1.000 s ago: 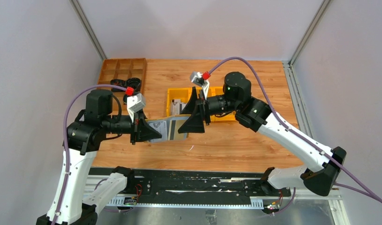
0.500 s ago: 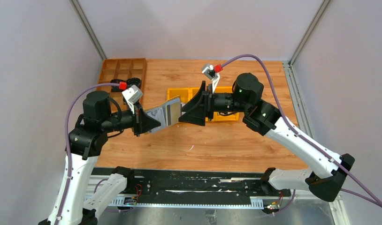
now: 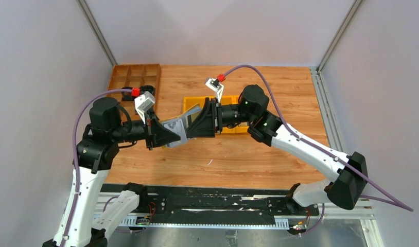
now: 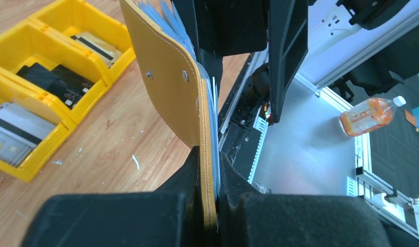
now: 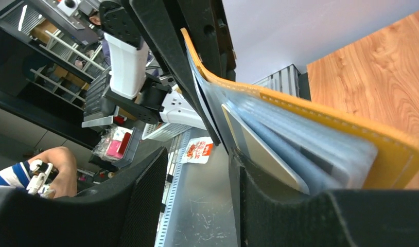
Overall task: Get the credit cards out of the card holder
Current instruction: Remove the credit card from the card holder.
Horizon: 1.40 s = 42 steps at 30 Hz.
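The mustard-yellow card holder [image 3: 177, 126] hangs in the air over the table's middle, spread open between the two arms. My left gripper [image 3: 172, 136] is shut on one edge of it [image 4: 210, 154], its leather flap [image 4: 171, 87] rising from the fingers. My right gripper [image 3: 193, 126] has come up to the far end. Its jaws [image 5: 197, 154] are apart with only floor showing between them. The grey pleated sleeves and a silvery credit card [image 5: 259, 154] lie against the outside of one finger [image 5: 300, 216]. Other credit cards [image 4: 53, 82] lie in the yellow bins [image 4: 37, 154].
The yellow bins [image 3: 233, 100] stand behind the grippers at mid-table. A wooden compartment tray [image 3: 135, 77] with dark items sits at the back left. A black rail [image 3: 207, 203] runs along the near edge. An orange bottle [image 4: 369, 116] lies on the floor beyond.
My right gripper has swung left up to the card holder's far end, and its jaws have narrowed. My left gripper has lifted the holder slightly toward it, still shut.
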Tool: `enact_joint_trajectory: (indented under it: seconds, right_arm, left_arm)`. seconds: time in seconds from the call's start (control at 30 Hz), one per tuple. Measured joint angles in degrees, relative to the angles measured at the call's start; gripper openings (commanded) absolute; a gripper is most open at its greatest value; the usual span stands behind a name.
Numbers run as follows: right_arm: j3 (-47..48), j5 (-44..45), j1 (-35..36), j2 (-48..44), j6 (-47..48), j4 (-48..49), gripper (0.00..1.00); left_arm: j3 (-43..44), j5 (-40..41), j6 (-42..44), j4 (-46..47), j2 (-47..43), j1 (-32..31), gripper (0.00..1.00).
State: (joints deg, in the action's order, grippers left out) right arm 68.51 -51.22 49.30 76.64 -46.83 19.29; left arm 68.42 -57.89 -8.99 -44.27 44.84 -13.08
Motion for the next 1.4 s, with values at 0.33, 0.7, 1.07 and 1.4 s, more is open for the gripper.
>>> enact_joint_trajectory:
  seconds: [0.33,0.7,1.07,1.4]
  right_arm:
    - [0.0,-1.8,0.1,0.7,-3.0,5.0,0.39]
    - [0.2,-3.7,0.3,3.6,-4.9,7.9,0.13]
    - [0.3,-4.2,0.9,4.9,-5.3,7.9,0.00]
    - [-0.8,-3.9,0.9,4.1,-5.7,8.4,0.00]
  left_arm:
    - [-1.8,-4.7,-2.2,2.2,-0.8,0.2,0.03]
    - [-3.4,-5.6,-5.2,3.6,-3.0,0.6,0.14]
    - [-4.4,-6.2,-6.8,4.2,-3.5,0.7,0.26]
    - [-4.4,-9.9,-8.7,5.3,-3.5,0.7,0.25]
